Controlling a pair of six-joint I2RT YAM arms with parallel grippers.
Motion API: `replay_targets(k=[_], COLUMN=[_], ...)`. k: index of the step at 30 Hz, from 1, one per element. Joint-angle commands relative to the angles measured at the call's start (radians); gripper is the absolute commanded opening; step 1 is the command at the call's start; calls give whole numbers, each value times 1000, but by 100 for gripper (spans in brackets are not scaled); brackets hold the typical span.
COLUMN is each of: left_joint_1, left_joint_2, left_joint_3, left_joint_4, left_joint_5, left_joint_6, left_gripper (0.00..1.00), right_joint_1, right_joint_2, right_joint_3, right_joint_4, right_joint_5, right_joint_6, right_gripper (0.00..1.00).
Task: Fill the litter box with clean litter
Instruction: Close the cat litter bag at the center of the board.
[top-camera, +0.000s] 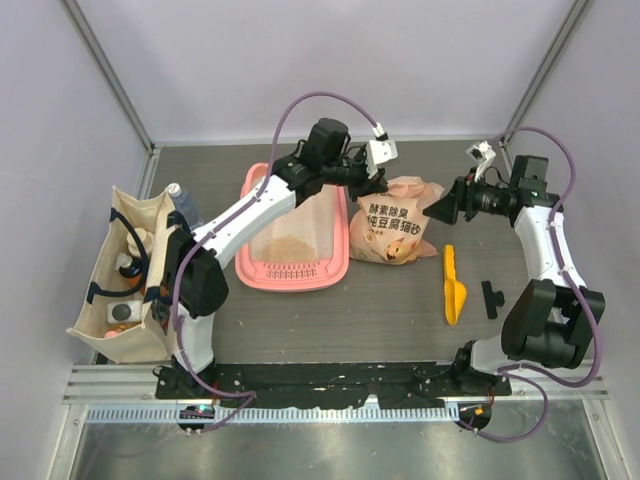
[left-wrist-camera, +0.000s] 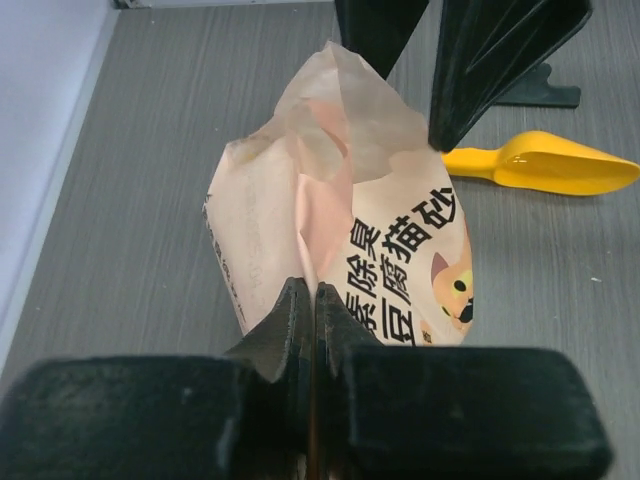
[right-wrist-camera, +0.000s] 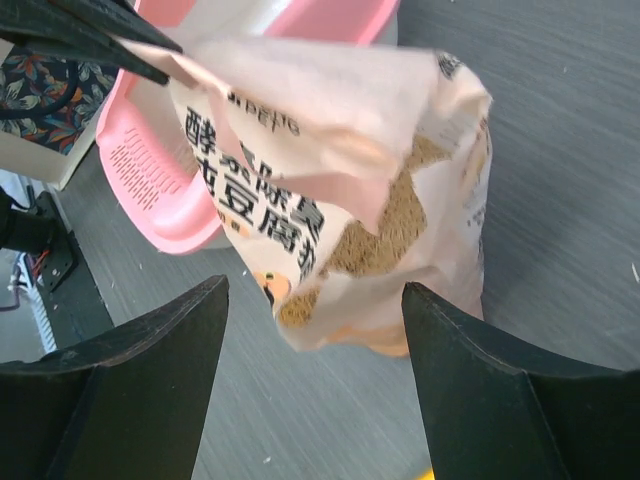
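The pink litter box (top-camera: 255, 262) lies left of centre, with a patch of tan clean litter (top-camera: 293, 247) on its floor. To its right stands a peach litter bag (top-camera: 395, 232) printed with a cat. My left gripper (top-camera: 374, 186) is shut on the bag's thin upper edge (left-wrist-camera: 312, 285). In the right wrist view the bag (right-wrist-camera: 330, 130) rests on the table, and litter (right-wrist-camera: 400, 225) shows inside it. My right gripper (right-wrist-camera: 315, 285) is open, facing the bag's right side without touching it. That view also shows the litter box (right-wrist-camera: 150, 170) behind the bag.
A yellow scoop (top-camera: 453, 285) and a small black part (top-camera: 490, 298) lie on the table right of the bag. A beige tote bag (top-camera: 125, 270) holding bottles stands at the left edge. Grey walls close in the back and sides.
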Motion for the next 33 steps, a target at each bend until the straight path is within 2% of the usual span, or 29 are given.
replay_targets(k=[1,2,5,9,13,19,24,29,33], left_joint_1=[-8,-7,-8,-8,-1,15,29,36,45], left_joint_2=[16,13,-16,-82,-111,-137,-205,-220,-177], left_joint_3=[109,109,88,-16,-35,-76,-205,-227,-164], left_joint_4=[-39,-22,50,280,407,495,636,636,585], left_joint_5=[29,23,-11,-121,-190,-199,-233,-201,-207], left_joint_6=[45,49,28,-81,-145,-231,-329,-337,-383], left_gripper=[0,0,0,0,0,0,0,0,0], right_joint_1=[55,60,61,61,63,80,100,106,121], right_joint_2=[-27,-41,-53,-56,-35,-3,4,30,22], right_joint_3=[-4,-15,-13,16,37,37,45,45,2], right_joint_4=[272,348,399,421,395,289,214,232,255], right_joint_5=[103,190,281,239,177,62,106,87,39], right_joint_6=[300,333,403,467,513,432,337,321,299], right_gripper=[75,75,75,75,76,76,77,77,76])
